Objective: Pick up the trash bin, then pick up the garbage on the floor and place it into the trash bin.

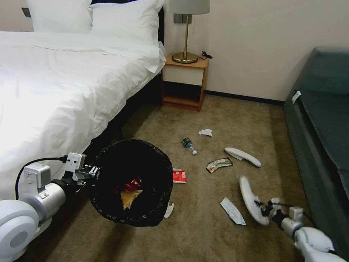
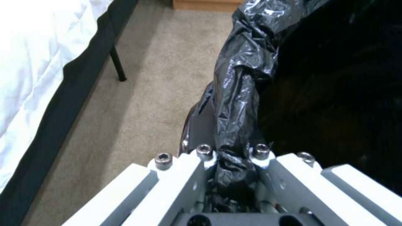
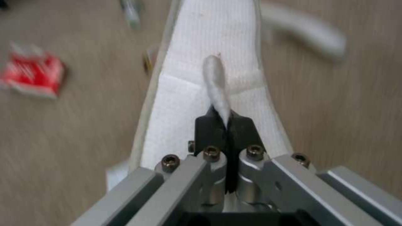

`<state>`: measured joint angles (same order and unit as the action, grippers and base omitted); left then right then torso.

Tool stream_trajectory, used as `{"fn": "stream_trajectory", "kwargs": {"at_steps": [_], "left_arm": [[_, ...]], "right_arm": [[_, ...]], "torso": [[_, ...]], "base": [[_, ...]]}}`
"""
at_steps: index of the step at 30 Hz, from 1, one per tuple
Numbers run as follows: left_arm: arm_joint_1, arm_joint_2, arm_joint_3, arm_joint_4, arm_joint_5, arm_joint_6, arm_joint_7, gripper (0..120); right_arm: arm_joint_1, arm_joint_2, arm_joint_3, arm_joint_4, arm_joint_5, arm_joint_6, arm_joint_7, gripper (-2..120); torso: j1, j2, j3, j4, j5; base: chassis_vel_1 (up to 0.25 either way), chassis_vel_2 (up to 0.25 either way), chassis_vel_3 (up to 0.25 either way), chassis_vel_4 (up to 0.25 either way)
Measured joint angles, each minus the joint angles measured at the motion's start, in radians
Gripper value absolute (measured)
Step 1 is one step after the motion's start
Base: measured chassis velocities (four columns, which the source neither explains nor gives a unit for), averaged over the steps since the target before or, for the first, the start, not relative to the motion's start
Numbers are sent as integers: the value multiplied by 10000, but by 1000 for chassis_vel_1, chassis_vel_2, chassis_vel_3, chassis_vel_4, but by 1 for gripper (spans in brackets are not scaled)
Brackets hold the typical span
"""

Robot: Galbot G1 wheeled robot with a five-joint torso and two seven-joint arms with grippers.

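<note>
White slipper (image 1: 250,199) hangs from your right hand (image 1: 264,210), pinched only by its thin strap; it could slip off. Your left hand (image 1: 95,171) clamps the trash bin (image 1: 145,211) liner, well apart.

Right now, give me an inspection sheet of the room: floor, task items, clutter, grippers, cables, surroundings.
Surface: tan carpet.
Job's things: round black-bagged trash bin held off floor, red and yellow wrappers inside; white flat slipper lifted.
Clutter: second white slipper, green bottle, tissue, red wrapper, silver-yellow wrapper.
Grippers: left gripper clamps bin's bag rim; right gripper pinches slipper's strap.
Cables: black cord on nightstand.
Surroundings: white bed, teal sofa.
</note>
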<state>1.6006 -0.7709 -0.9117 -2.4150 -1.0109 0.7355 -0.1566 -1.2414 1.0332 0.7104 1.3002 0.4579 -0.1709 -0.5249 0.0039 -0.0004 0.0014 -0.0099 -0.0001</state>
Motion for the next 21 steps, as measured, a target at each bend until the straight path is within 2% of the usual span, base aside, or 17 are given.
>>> {"fn": "stream_trajectory", "kwargs": {"at_steps": [2, 6, 8, 12, 14, 21], "left_arm": [[34, 11, -18, -21, -42, 0, 0, 1], [37, 51, -20, -22, -74, 0, -1, 1], [31, 66, 3, -22, -108, 0, -6, 1], [37, 66, 32, -23, -128, 0, -17, 1], [49, 71, 54, -22, -226, 0, -75, 1], [-13, 230, 150, 54, -459, 0, -187, 1]], "right_arm": [[-169, -314, 227, 1134, 413, -192, 171, 0], [-220, -524, 356, 2221, 749, -396, 268, 0], [-186, -680, 409, 3473, 1165, -710, 462, 0], [-53, -762, 381, 4461, 1572, -1005, 734, 0], [288, -893, 161, 5601, 2389, -1401, 1198, 0], [1361, -1194, -741, 7090, 3554, -1894, 1497, 0]], "torso": [[0, 0, 0, 3, -4], [1, 0, 0, 0, 3], [0, 0, 0, 2, -1], [0, 1, 0, 2, -1], [0, 0, 0, 2, 0], [0, 0, 0, 2, -1]], "base": [[0, 0, 0, 0], [0, 0, 0, 0], [0, 0, 0, 0], [0, 0, 0, 0], [0, 0, 0, 0], [0, 0, 0, 0]]}}
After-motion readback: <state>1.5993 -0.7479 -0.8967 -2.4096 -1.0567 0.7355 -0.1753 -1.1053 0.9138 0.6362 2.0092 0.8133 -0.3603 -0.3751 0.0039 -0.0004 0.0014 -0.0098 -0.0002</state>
